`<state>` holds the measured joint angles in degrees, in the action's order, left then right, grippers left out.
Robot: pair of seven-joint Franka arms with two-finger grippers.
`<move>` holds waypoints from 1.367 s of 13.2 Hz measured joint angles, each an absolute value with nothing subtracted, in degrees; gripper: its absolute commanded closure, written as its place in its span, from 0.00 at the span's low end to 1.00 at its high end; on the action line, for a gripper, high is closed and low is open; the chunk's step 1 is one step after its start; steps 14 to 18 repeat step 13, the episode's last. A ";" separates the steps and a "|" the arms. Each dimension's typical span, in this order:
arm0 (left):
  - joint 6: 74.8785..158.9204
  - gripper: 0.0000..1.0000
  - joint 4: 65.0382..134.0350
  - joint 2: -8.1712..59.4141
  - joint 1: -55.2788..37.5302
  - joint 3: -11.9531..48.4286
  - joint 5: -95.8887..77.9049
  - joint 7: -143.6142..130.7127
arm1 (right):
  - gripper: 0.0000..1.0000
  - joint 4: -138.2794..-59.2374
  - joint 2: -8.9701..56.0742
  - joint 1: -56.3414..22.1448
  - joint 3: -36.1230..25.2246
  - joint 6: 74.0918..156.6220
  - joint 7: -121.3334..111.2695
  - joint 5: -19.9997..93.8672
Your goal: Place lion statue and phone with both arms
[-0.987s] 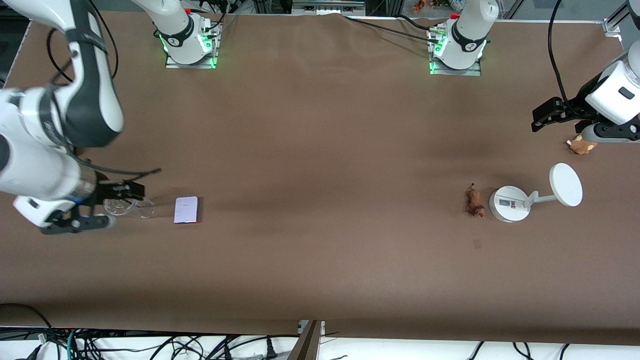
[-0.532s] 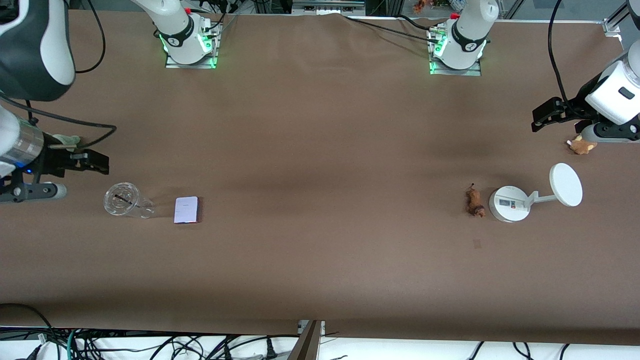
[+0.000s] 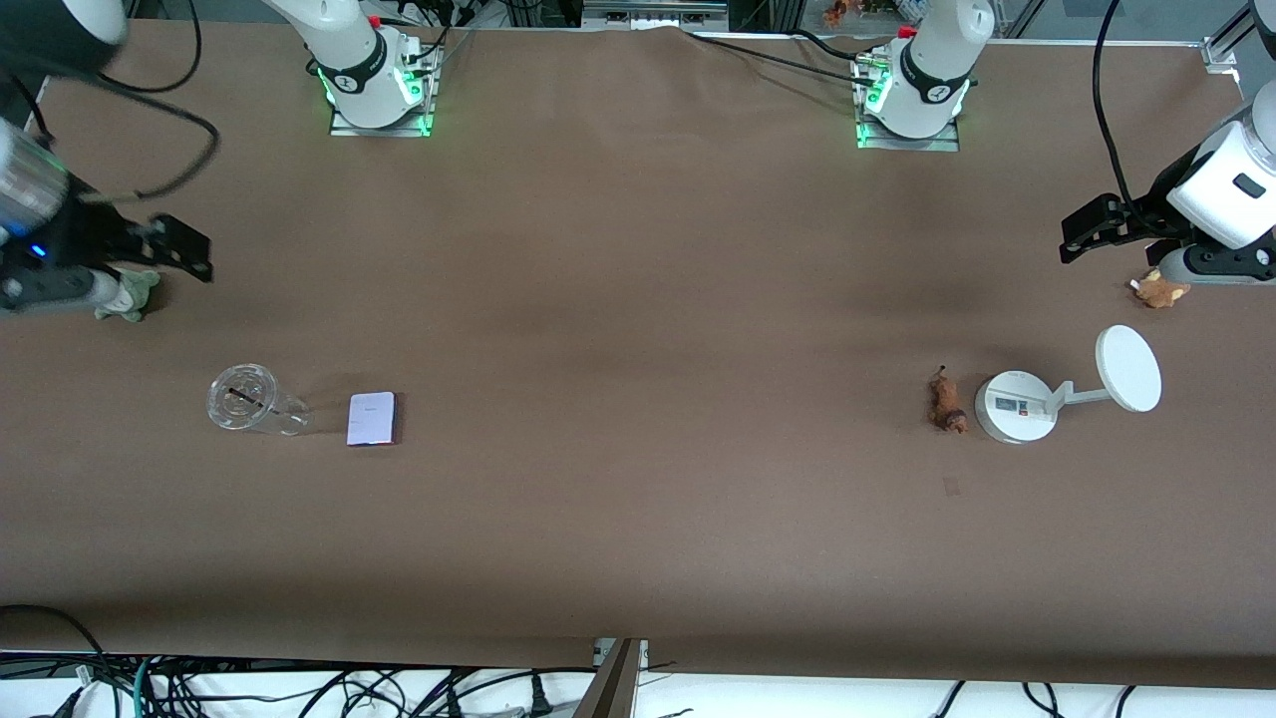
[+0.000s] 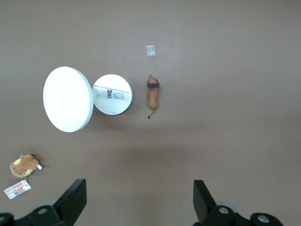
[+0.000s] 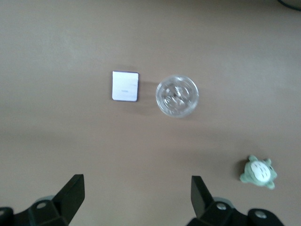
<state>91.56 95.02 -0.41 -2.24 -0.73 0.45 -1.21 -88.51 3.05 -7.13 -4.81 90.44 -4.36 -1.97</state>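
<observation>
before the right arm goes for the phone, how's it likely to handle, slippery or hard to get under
The phone lies flat on the table, a thin slab, so fingers probably can't get under it and must pinch its edges. Its smooth pale face looks slippery. It seems rigid and unlikely to roll. The clear cup beside it could get knocked.

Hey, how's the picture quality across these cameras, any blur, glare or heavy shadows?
Front view: even overhead light, soft dark patches on the table, green glow at both arm bases; the right arm at the edge is smeared by motion. Left wrist view: sharp, the lion statue and white stand cast faint shadows. Right wrist view: slightly soft, the phone washed pale, the clear cup glinting.
</observation>
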 measured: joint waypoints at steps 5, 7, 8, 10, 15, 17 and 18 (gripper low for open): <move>91.56 0.00 95.02 -0.41 -2.24 -0.73 0.45 -1.21 | 0.00 -91.28 0.05 -5.77 -2.40 88.73 -3.93 -1.67; 91.56 0.00 95.02 -0.41 -2.24 -0.73 0.45 -1.20 | 0.00 -91.53 0.27 -5.52 -2.12 88.12 -2.13 -0.74; 91.56 0.00 95.02 -0.41 -2.24 -0.74 0.45 -1.20 | 0.00 -91.51 0.32 -5.37 -2.12 88.00 -2.05 -0.63; 91.56 0.00 95.02 -0.41 -2.24 -0.74 0.45 -1.21 | 0.00 -91.27 0.65 -5.04 -2.21 87.85 -2.01 -0.32; 91.56 0.00 95.02 -0.41 -2.24 -0.74 0.45 -1.20 | 0.00 -90.77 1.26 -4.87 -2.22 87.85 -2.01 -0.28; 91.56 0.00 95.02 -0.41 -2.24 -0.74 0.45 -1.20 | 0.00 -90.77 1.26 -4.87 -2.22 87.85 -2.01 -0.28; 91.56 0.00 95.02 -0.41 -2.24 -0.74 0.45 -1.20 | 0.00 -90.77 1.26 -4.87 -2.22 87.85 -2.01 -0.28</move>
